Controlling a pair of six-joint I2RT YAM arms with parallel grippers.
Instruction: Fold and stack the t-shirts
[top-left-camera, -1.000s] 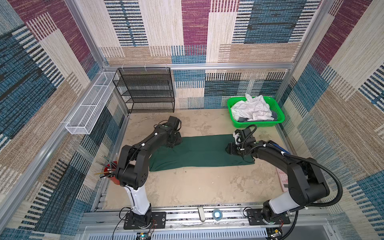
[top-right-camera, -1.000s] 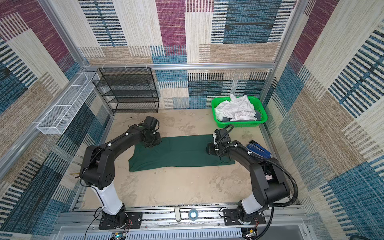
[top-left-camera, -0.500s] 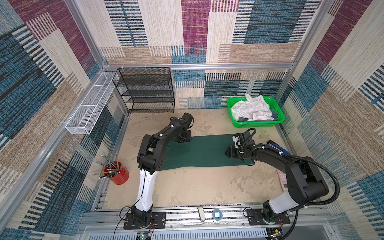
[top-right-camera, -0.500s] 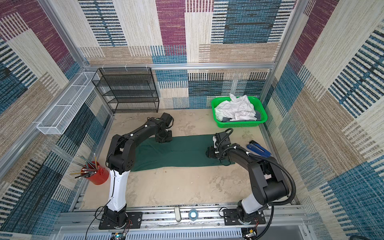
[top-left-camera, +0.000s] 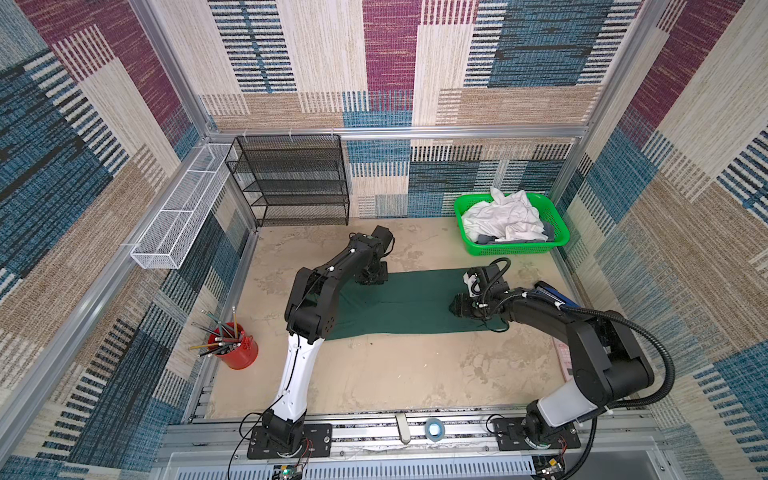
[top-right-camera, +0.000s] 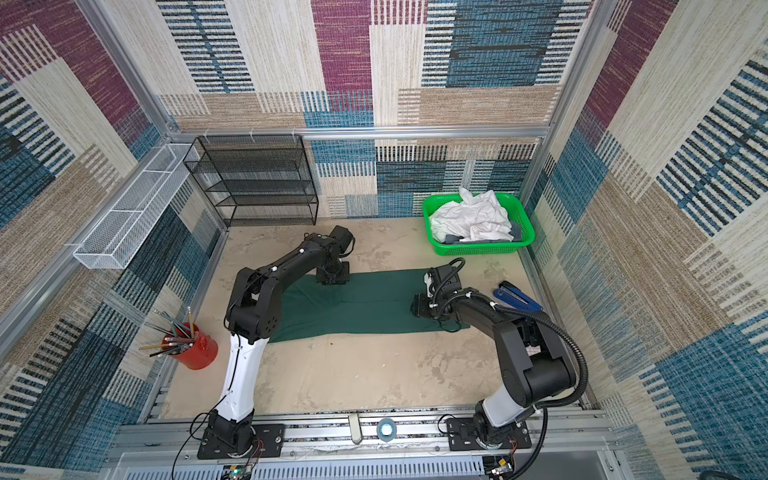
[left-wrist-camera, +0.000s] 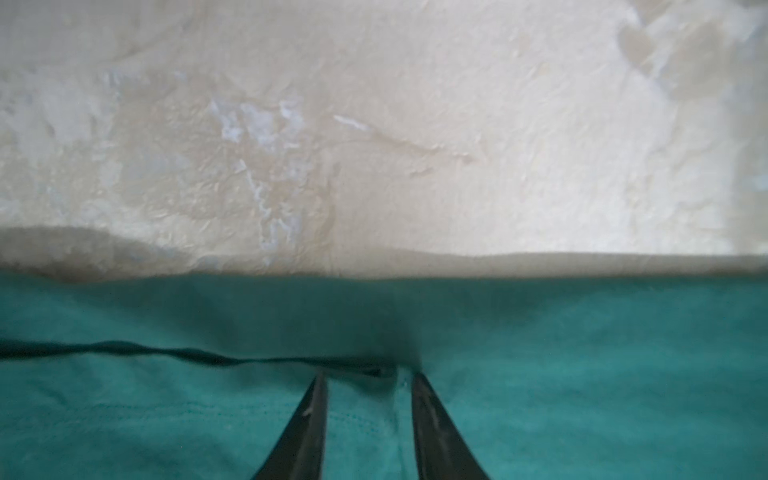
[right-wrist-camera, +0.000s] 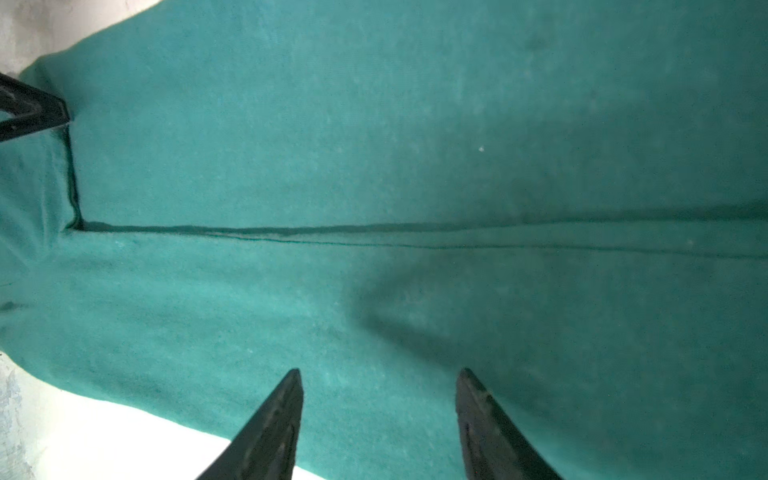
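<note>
A dark green t-shirt (top-left-camera: 399, 303) (top-right-camera: 365, 303) lies folded into a long strip across the middle of the table. My left gripper (top-left-camera: 372, 277) (left-wrist-camera: 369, 376) rests on its far edge toward the left end, open, tips down on the cloth (left-wrist-camera: 582, 374) at a fold line. At the shirt's right end my right gripper (top-left-camera: 457, 309) (right-wrist-camera: 379, 372) is open over flat cloth (right-wrist-camera: 415, 145). White t-shirts (top-left-camera: 503, 218) sit crumpled over some grey fabric (top-left-camera: 486, 239) in the green basket (top-left-camera: 515, 249) at the back right.
A black wire rack (top-left-camera: 291, 183) stands against the back wall and a white wire basket (top-left-camera: 183, 216) hangs on the left wall. A red cup of pencils (top-left-camera: 235, 351) stands front left. A blue stapler (top-left-camera: 555, 295) lies right of the shirt.
My left arm has swung right along the shirt's far edge, uncovering the red cup, and its jaws have parted a little. The right gripper has shifted slightly left on the shirt.
</note>
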